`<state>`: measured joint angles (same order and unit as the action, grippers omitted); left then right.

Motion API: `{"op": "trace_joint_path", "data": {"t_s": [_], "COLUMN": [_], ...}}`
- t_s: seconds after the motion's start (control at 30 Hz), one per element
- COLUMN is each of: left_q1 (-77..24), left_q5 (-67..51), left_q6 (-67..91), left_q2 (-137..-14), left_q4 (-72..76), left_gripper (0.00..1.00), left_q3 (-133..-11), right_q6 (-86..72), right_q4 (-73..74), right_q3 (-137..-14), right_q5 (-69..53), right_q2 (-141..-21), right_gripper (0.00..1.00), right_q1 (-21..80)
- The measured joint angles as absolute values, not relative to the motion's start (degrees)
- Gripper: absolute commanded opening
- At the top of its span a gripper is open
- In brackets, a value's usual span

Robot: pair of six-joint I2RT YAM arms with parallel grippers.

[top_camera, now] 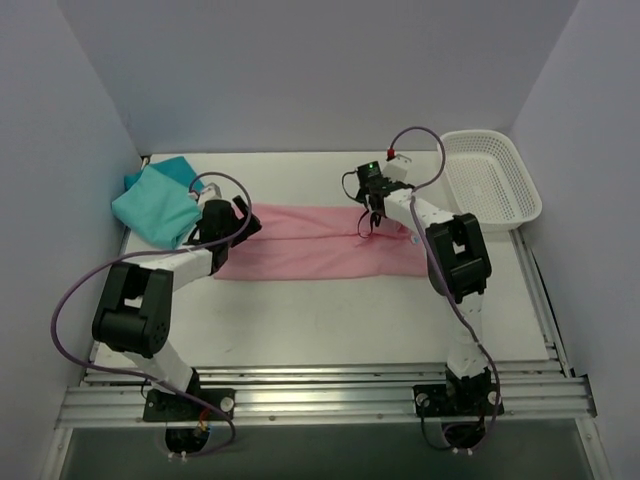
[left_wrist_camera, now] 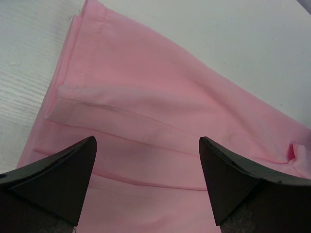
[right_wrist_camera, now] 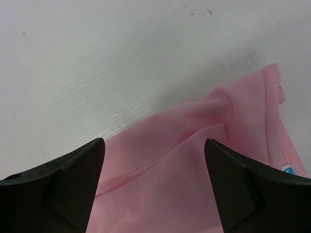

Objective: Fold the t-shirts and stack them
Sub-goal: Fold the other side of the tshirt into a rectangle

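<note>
The light pink t-shirt lies across the middle of the table, folded lengthwise into a long strip. My left gripper is open at the strip's left end, its fingers wide apart just above the layered folds. My right gripper hangs over the strip's far edge towards the right end. Its jaws stand open, with a raised wrinkle of pink cloth between the fingers and nothing pinched. The teal t-shirt lies folded at the back left, beside the left arm.
A white mesh basket stands at the back right corner, just behind the right arm. Grey walls close in the table on the left, back and right. A metal rail runs along the near edge by the arm bases.
</note>
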<state>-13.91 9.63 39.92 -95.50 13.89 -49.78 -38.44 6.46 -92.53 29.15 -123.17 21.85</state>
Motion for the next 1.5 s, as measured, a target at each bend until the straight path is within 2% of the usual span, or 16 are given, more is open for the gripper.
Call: {"op": "trace_joint_path", "data": {"t_s": [0.2,0.3,0.33,0.53,0.77,1.07,1.27,1.3,1.33,1.47,1.5], "left_q1": [-14.3,-14.3,-14.3,-14.3,-14.3,-14.3,-14.3,-14.3,-14.3,-14.5,-14.7], "left_q5": [9.6,9.6,9.6,9.6,9.6,9.4,9.4,9.3,9.3,9.3,9.3], "left_q6": [39.7,39.7,39.7,39.7,39.7,39.8,39.7,39.8,39.8,39.8,39.8], "left_q2": [-95.7,-95.7,-95.7,-95.7,-96.3,-97.9,-98.0,-98.1,-98.1,-98.5,-98.5], "left_q4": [14.7,14.8,14.9,15.1,15.5,16.1,16.5,16.6,16.6,16.7,16.7], "left_gripper": [0.96,0.96,0.96,0.96,0.96,0.96,0.96,0.96,0.96,0.96,0.96], "left_q3": [-49.6,-49.6,-49.6,-49.5,-49.5,-49.5,-49.5,-49.5,-49.5,-49.5,-49.5], "right_q6": [-38.5,-38.9,-39.0,-40.1,-40.6,-40.9,-41.1,-41.1,-41.0,-40.8,-40.8], "right_q4": [6.4,5.6,5.1,4.7,3.0,2.9,5.5,5.8,5.9,6.3,6.3], "right_q3": [-92.7,-91.8,-91.1,-87.5,-85.8,-85.6,-85.6,-85.6,-85.6,-85.6,-85.6], "right_q5": [28.9,28.9,28.8,28.0,28.1,28.2,28.3,28.3,28.4,28.7,28.7], "right_q2": [-124.1,-124.1,-124.1,-124.1,-124.1,-123.9,-122.0,-121.4,-120.9,-118.5,-118.1], "right_gripper": [0.75,0.69,0.63,0.58,0.36,0.37,0.35,0.33,0.24,0.12,0.04], "right_q1": [20.5,19.9,19.8,19.1,19.1,19.1,19.2,19.2,19.2,19.2,19.2]}}
